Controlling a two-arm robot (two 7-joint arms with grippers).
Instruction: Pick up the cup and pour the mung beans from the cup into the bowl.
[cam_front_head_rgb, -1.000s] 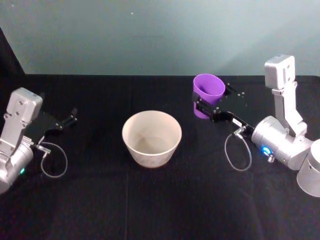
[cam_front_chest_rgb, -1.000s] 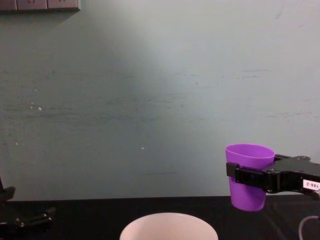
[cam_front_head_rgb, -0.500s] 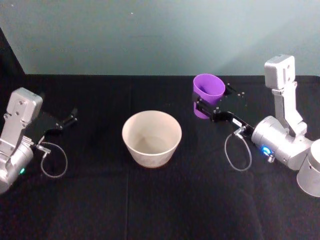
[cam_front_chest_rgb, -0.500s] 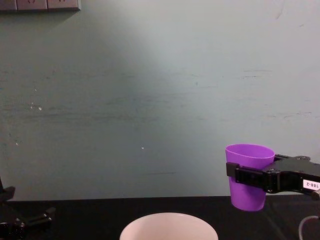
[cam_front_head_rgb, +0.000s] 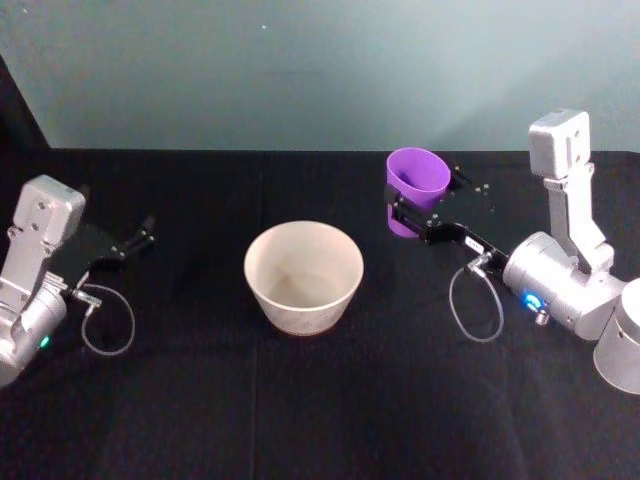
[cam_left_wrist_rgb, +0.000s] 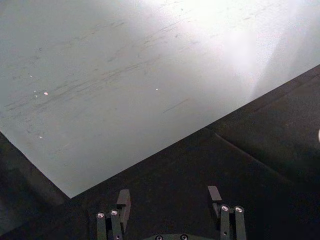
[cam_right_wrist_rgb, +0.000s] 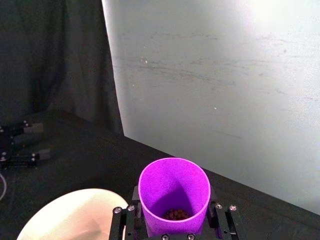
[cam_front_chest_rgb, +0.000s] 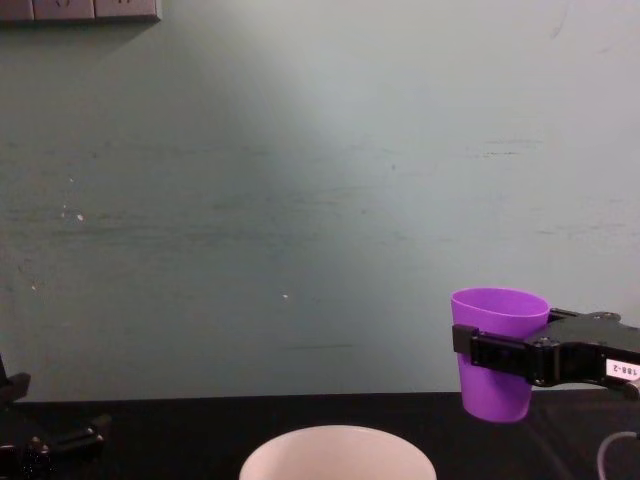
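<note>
Left gripper (cam_front_head_rgb: 143, 235) parked at left edge of head view, low over the black surface (cam_front_head_rgb: 300, 400), jaws wide apart, holding nothing, well apart from everything else; bowl (cam_front_head_rgb: 303, 300) sits mid-frame on the surface, upright, looks empty inside; cup (cam_front_head_rgb: 417, 180) is up and right of the bowl in head view, upright, a gap between them, rim not yet over the bowl; looks lifted off the surface but can't tell for sure; right wrist view shows a small heap of mung beans (cam_right_wrist_rgb: 175, 214) at the cup bottom; right gripper (cam_front_head_rgb: 422, 205) comes in from right side, jaws closed around the cup's mid wall, one each side; risks: tipping before the cup mouth is over the bowl would drop beans on the surface; smooth tapered wall could slide in the jaws once tilted; fast pour could bounce beans over the rim
</note>
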